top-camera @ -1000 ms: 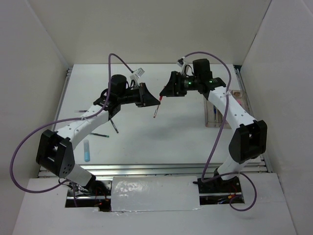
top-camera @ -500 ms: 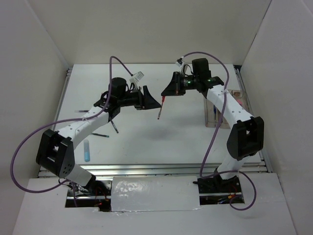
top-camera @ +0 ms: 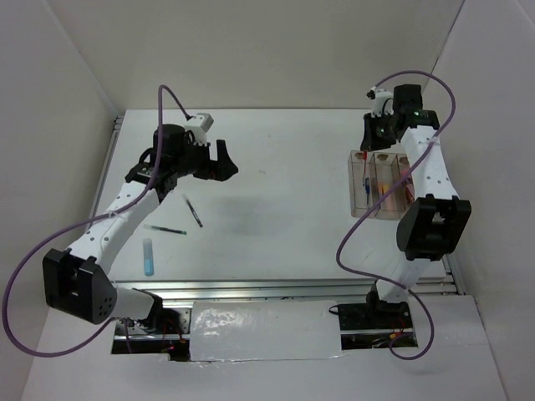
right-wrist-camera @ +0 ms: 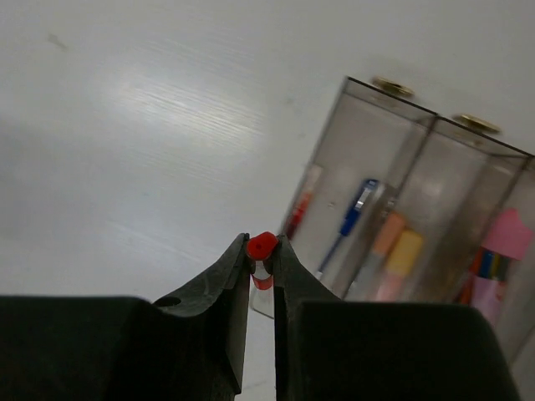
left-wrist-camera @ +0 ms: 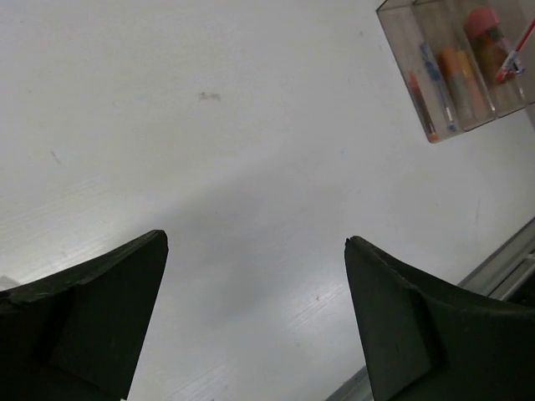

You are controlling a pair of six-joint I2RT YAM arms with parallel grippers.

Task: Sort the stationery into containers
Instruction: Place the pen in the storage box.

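Note:
My right gripper (right-wrist-camera: 262, 249) is shut on the red end of a thin red pen (right-wrist-camera: 262, 246), which points away from the camera. It hangs at the far end of the containers (top-camera: 358, 185), by their left corner. In the right wrist view the left bin (right-wrist-camera: 334, 180) holds a red pen and a blue pen (right-wrist-camera: 355, 209), the middle one orange and yellow markers (right-wrist-camera: 395, 246), the right one a pink-capped item (right-wrist-camera: 510, 234). My left gripper (top-camera: 219, 163) is open and empty over bare table at the left. A dark pen (top-camera: 193, 210), a greenish pen (top-camera: 165, 227) and a light-blue marker (top-camera: 148, 256) lie on the table.
White walls close in the table on three sides. A metal rail (top-camera: 276, 288) runs along the near edge, and the right arm (top-camera: 428, 175) reaches over the left-hand bin. The left wrist view shows the containers (left-wrist-camera: 435, 125) far off at its top right.
The left gripper opened, let go of the red pen and drew back to the left. The right gripper shut on the pen and carried it right to the containers.

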